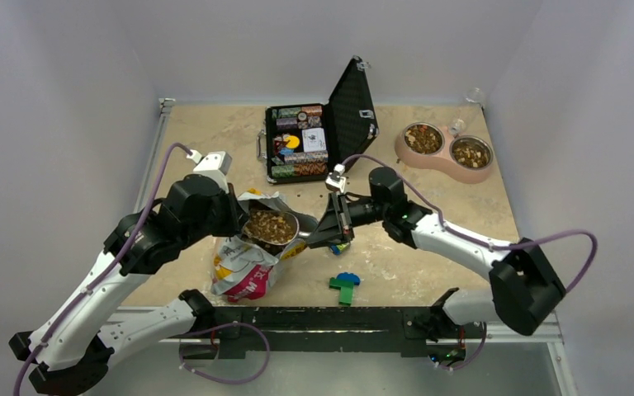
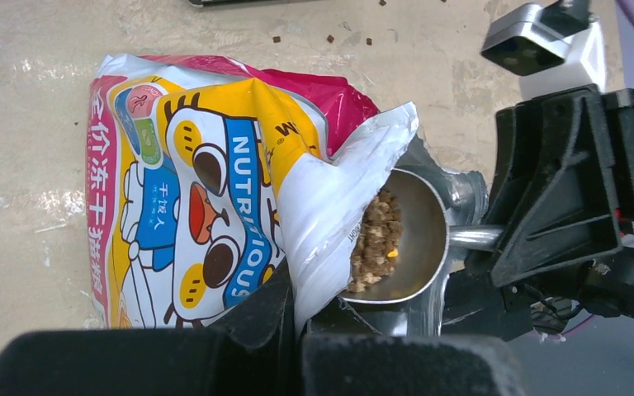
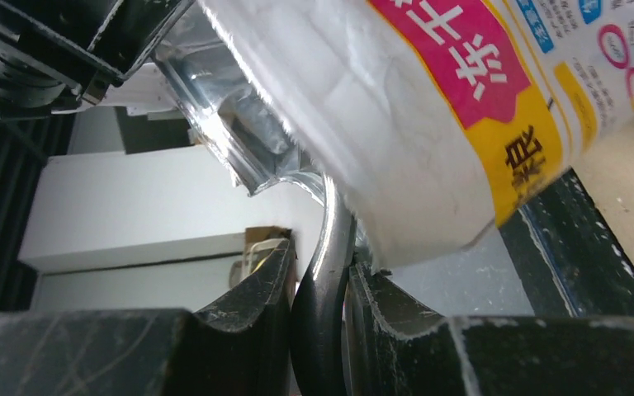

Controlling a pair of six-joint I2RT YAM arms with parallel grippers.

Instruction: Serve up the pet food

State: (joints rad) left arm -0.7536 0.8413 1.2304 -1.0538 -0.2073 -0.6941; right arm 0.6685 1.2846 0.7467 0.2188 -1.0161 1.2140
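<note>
The pet food [image 1: 270, 224] is brown kibble heaped in a metal scoop [image 2: 409, 239] at the mouth of a colourful cat-food bag [image 1: 248, 268]. In the left wrist view some kibble [image 2: 377, 239] lies in the scoop bowl under the bag's white rim [image 2: 338, 198]. My left gripper [image 2: 301, 318] is shut on the bag's rim and holds the mouth open. My right gripper [image 3: 318, 289] is shut on the scoop's metal handle [image 3: 324, 272], just right of the bag [image 3: 429, 107] in the top view. A pink double bowl [image 1: 444, 149] at the back right holds kibble in both cups.
An open black case of poker chips [image 1: 314, 136] stands at the back middle. A green and blue toy block [image 1: 345, 286] lies near the front edge. A few loose pellets [image 2: 330, 37] lie on the tan tabletop beyond the bag.
</note>
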